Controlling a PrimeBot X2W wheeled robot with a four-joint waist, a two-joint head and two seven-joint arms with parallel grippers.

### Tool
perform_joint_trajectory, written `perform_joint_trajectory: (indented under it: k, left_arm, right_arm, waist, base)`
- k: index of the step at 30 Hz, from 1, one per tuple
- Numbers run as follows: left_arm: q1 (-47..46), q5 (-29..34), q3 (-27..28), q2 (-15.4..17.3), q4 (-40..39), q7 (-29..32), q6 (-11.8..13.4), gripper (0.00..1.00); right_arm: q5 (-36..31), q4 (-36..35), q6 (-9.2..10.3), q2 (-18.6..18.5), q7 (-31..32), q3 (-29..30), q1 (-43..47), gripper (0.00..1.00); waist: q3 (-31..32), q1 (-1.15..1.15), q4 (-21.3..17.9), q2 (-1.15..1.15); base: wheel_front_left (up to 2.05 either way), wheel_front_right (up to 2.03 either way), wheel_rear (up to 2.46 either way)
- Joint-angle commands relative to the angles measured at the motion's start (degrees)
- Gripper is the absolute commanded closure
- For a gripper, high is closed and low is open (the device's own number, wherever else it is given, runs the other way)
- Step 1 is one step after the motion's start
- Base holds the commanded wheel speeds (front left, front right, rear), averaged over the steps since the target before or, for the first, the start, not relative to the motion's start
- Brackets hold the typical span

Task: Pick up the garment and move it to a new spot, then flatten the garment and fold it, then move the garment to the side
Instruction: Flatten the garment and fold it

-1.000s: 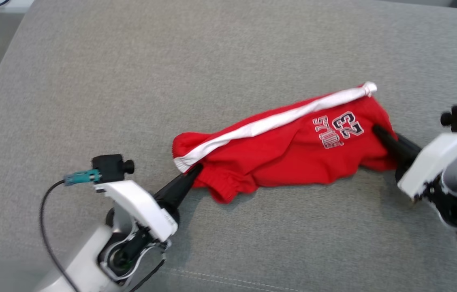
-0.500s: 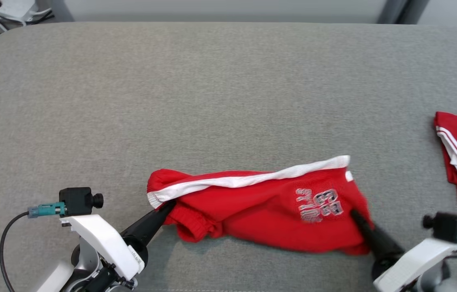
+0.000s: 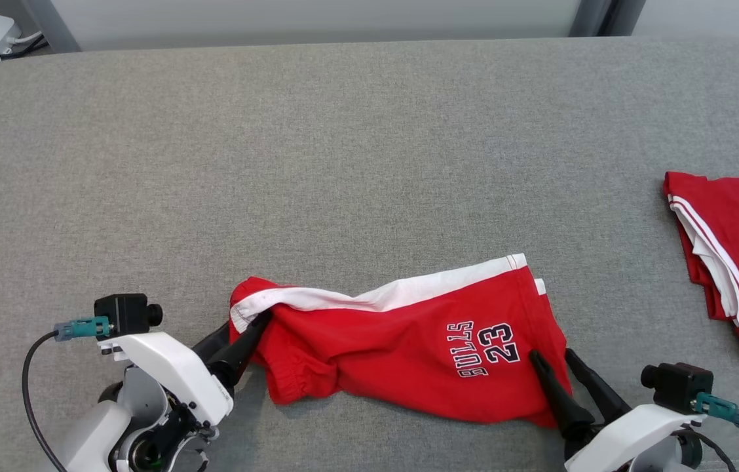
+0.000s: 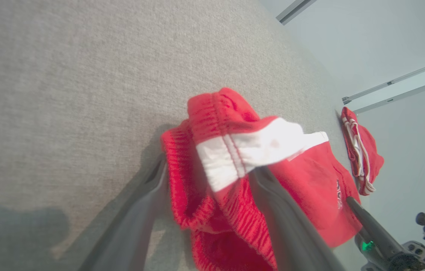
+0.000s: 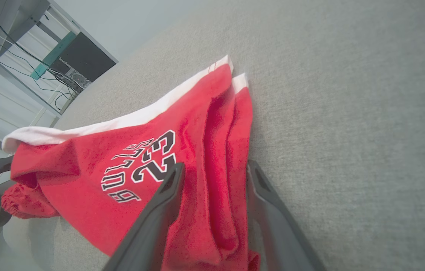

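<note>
At 7 o'clock the jaws of the left gripper (image 3: 248,322) stand released astride the waistband of the red shorts (image 3: 396,347), crumpled on the grey worktop (image 3: 343,164) at 6 o'clock, while at 5 o'clock the right gripper (image 3: 549,354), jaws likewise released, straddles the hem.

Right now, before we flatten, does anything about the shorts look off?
Yes. The shorts lie rumpled, not flat. The waistband end on the left is bunched into a lump, and the white stripe curls over it instead of running straight. At the other end the hem layers sit slightly offset. No tear visible.
</note>
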State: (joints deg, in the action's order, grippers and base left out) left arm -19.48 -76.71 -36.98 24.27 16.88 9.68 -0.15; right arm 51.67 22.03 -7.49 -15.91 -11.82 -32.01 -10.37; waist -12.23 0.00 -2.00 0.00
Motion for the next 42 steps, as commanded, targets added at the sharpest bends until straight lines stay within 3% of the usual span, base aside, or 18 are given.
perform_joint_trajectory:
  k: [1,4,8,9,14,20,24,27,35,38,42]
  left_arm:
    - [-3.4,3.7,1.7,2.2,0.6,-3.0,0.6,0.00]
    - [-3.9,8.2,1.2,2.6,1.5,-7.3,2.3,0.00]
    - [-3.2,14.1,1.8,3.1,0.4,-15.2,7.0,0.00]
    - [-3.2,14.1,1.8,3.1,0.4,-15.2,7.0,0.00]
    - [0.1,20.4,2.5,3.4,-4.2,-22.5,14.3,0.00]
    - [5.9,30.7,3.3,4.5,-12.0,-24.5,22.5,0.00]
    - [10.8,35.4,4.6,4.0,-16.2,-24.6,25.4,0.00]
    - [13.4,38.2,5.7,3.8,-17.8,-24.7,25.2,0.00]
    - [15.3,42.1,9.2,2.9,-16.1,-24.7,18.6,0.00]
    - [16.4,43.4,11.6,1.2,-14.8,-24.7,15.8,0.00]
    - [17.1,44.2,12.9,-0.2,-14.0,-24.7,14.6,0.00]
  right_arm:
    - [-1.1,-0.3,0.00,-0.1,-1.6,0.8,-1.1,0.00]
    - [-3.0,-0.1,0.00,-0.3,-2.5,3.1,-0.2,0.00]
    - [-8.0,0.3,0.00,-0.5,-3.1,8.0,1.1,0.00]
    - [-8.0,0.3,0.00,-0.5,-3.1,8.0,1.1,0.00]
    - [-18.2,-1.9,0.00,1.4,-3.2,16.6,3.8,0.00]
    - [-28.5,-5.0,0.00,3.4,-3.2,23.5,7.1,0.00]
    - [-32.7,-6.2,0.00,4.1,-3.2,25.9,9.5,0.00]
    - [-34.1,-7.3,0.00,4.7,-3.2,27.2,11.2,0.00]
    - [-36.5,-8.8,0.00,6.6,-3.2,28.7,14.5,0.00]
    - [-36.8,-9.0,0.00,6.9,-3.2,28.5,15.4,0.00]
    - [-36.8,-9.1,0.00,7.1,-3.2,28.8,15.7,0.00]
  waist:
    - [0.5,0.00,0.1,0.00]
    - [1.6,0.00,0.6,0.00]
    - [2.8,0.00,1.5,0.00]
    - [2.8,0.00,1.5,0.00]
    - [4.4,0.00,3.2,0.00]
    - [5.7,0.00,5.0,0.00]
    - [6.7,0.00,6.3,0.00]
    - [7.6,0.00,7.2,0.00]
    - [11.0,0.00,8.3,0.00]
    - [12.3,0.00,7.9,0.00]
    - [12.6,0.00,7.6,0.00]
  base:
    - [0.00,0.00,0.00]
    - [0.00,0.00,0.00]
    - [0.00,0.00,0.00]
    - [0.00,0.00,0.00]
    - [0.00,0.00,0.00]
    - [0.00,0.00,0.00]
    - [0.00,0.00,0.00]
    - [0.00,0.00,0.00]
    - [0.00,0.00,0.00]
    - [0.00,0.00,0.00]
    - [0.00,0.00,0.00]
